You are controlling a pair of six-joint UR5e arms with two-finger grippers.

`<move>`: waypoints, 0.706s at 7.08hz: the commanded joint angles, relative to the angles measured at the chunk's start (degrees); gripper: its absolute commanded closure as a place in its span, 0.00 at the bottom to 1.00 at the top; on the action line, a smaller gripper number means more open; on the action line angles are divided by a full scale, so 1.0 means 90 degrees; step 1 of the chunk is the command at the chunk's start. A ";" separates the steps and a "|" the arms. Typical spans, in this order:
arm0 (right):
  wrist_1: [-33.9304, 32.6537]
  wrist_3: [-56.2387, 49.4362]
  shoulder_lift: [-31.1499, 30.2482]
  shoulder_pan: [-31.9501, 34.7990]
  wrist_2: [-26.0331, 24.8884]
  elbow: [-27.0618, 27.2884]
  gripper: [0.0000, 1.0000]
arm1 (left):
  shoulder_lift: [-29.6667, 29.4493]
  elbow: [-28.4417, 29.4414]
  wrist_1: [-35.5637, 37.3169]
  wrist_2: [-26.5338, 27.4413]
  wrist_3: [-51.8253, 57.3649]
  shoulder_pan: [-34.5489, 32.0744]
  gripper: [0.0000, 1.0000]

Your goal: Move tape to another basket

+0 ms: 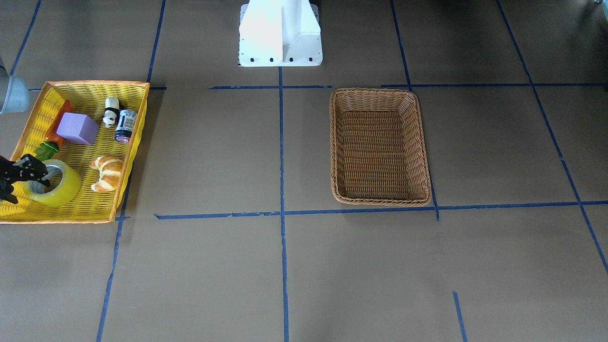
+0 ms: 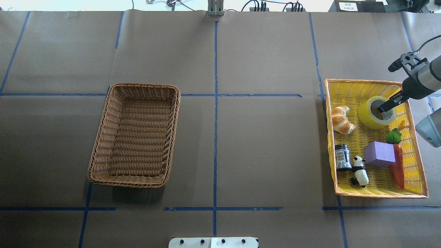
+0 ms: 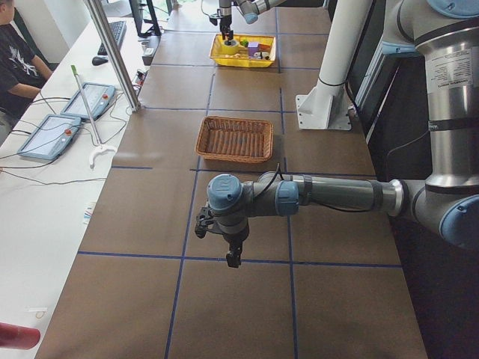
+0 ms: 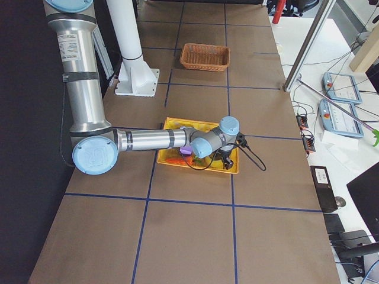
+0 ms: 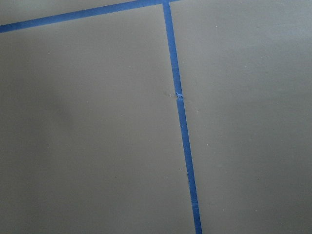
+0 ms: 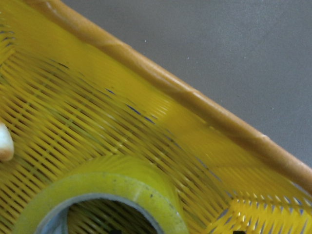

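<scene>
The yellow tape roll [image 2: 370, 115] lies flat in the far corner of a yellow mesh tray [image 2: 379, 195]; it also shows in the front view [image 1: 64, 187] and the right wrist view [image 6: 122, 183]. My right gripper [image 2: 387, 105] is open and low over the roll, with one finger inside the core and the other outside its wall. It also shows in the front view [image 1: 23, 187]. The brown wicker basket [image 2: 144, 86] stands empty on my left half of the table, seen too in the front view [image 1: 380, 90]. My left gripper [image 3: 233, 262] hangs over bare table; I cannot tell its state.
The tray also holds a croissant [image 2: 341, 119], a purple block [image 2: 379, 154], a panda figure [image 2: 360, 171], a dark jar [image 2: 342, 157] and a toy carrot [image 2: 398, 165]. A white post stands at the table's edge. An operator [image 3: 19, 63] sits at the side desk.
</scene>
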 commanded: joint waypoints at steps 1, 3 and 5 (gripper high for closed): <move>-0.0011 -0.0012 -0.0002 -0.0042 -0.0004 -0.0044 0.90 | 0.0000 0.0003 0.0000 0.0000 0.0000 -0.0005 0.00; -0.0011 -0.0013 0.0008 -0.0042 0.0005 -0.0025 1.00 | 0.0000 -0.0017 0.0000 0.0010 0.0000 -0.0005 0.00; -0.0011 0.0017 0.0028 0.0006 0.0121 0.0053 1.00 | 0.0000 -0.0027 0.0000 0.0010 0.0000 -0.0005 0.00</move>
